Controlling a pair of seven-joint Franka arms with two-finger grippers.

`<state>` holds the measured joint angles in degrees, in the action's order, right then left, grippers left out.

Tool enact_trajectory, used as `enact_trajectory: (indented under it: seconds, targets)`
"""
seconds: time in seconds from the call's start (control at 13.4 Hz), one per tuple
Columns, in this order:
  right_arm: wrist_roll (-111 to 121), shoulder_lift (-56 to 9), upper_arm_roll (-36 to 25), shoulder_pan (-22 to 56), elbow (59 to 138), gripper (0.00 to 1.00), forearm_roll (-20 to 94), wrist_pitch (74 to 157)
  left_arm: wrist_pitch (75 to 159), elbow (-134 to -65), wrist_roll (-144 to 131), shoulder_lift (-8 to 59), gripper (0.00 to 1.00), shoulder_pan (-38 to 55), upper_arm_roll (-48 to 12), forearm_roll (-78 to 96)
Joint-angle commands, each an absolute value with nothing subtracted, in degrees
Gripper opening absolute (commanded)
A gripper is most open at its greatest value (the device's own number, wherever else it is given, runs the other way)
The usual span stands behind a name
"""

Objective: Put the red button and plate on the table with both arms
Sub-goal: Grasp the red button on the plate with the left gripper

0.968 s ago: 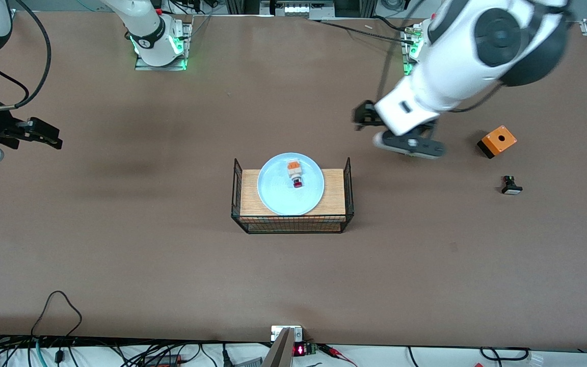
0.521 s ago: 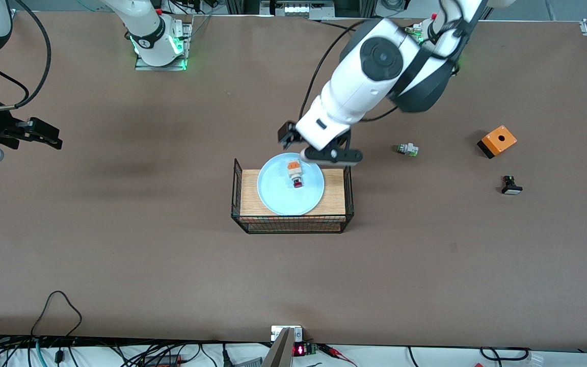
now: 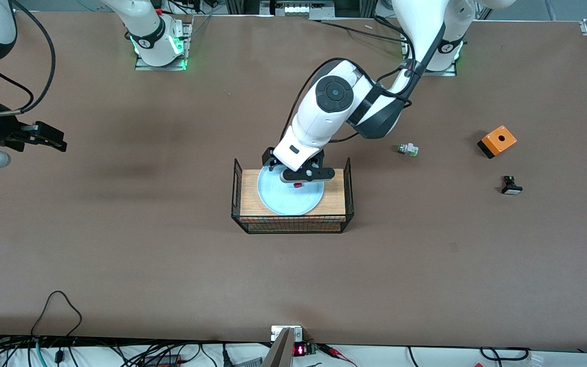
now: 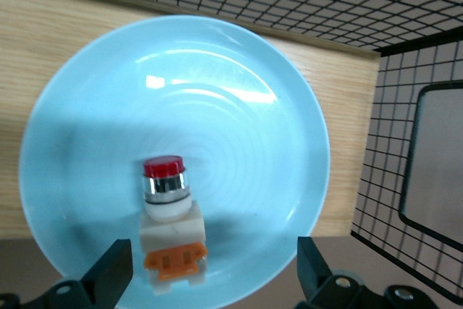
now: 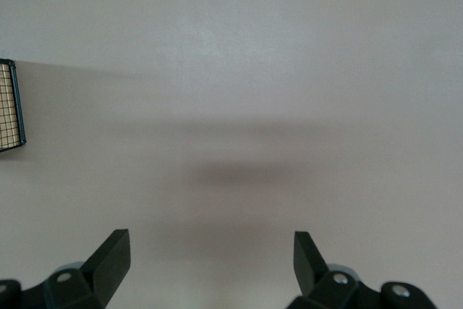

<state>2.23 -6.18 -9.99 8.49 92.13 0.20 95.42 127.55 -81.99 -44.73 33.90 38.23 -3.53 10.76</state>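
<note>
Now left gripper (image 3: 301, 176) spread wide over red button (image 4: 171, 227) on plate (image 4: 275, 106); right gripper (image 5: 210, 265) spread, waiting over table (image 3: 120, 244).

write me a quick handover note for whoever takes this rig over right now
Left tool: open, empty, over the plate, fingers either side of the red button.
Right tool: open, empty, waiting over bare table toward the right arm's end.
Red button lies on the plate; the plate sits on the wooden shelf.
Done: nothing placed yet.
Left: grasp the button, set it on the table, then move the plate to the table too.
</note>
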Motion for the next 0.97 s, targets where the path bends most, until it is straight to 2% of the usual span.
enact_trajectory:
  seconds: [0.0,0.3,0.37,0.45,0.52,0.6,0.67,0.74,0.89]
  targets:
    - [1.76,-6.33,-9.84,8.26,91.58,1.00,1.14,95.27,126.65,-80.07,-46.32,35.32,1.00,39.90,-2.46,5.91]
    - [1.94,-6.50,-9.76,8.61,91.58,1.00,1.05,95.45,126.39,-80.33,-46.32,36.47,1.00,41.31,-2.55,2.64]
    - [1.59,-6.50,-9.76,8.53,91.58,1.00,1.05,95.45,126.47,-80.33,-46.32,36.82,0.93,41.31,-2.46,2.55]
    - [1.50,-6.50,-9.76,8.61,91.58,1.00,1.14,95.36,126.47,-80.42,-46.06,36.91,0.77,41.31,-2.46,2.37]
    - [1.41,-6.50,-9.76,8.70,91.58,1.00,1.14,95.36,126.21,-80.51,-46.05,36.91,0.49,41.31,-2.46,2.37]
    - [1.32,-6.50,-9.76,8.88,91.58,1.00,1.14,95.36,125.51,-80.59,-46.05,36.83,0.27,41.31,-2.46,2.37]
    - [1.32,-6.50,-9.76,9.75,91.58,1.00,1.23,95.45,125.07,-80.60,-45.97,36.83,0.16,41.31,-2.46,2.37]
    - [1.32,-6.50,-9.76,10.36,91.58,1.00,1.49,95.45,124.98,-80.51,-45.97,36.83,0.11,41.31,-2.37,2.37]
    - [1.32,-6.50,-9.76,10.90,91.58,1.00,1.93,95.45,124.81,-80.25,-45.88,36.21,0.09,40.79,-2.37,2.37]
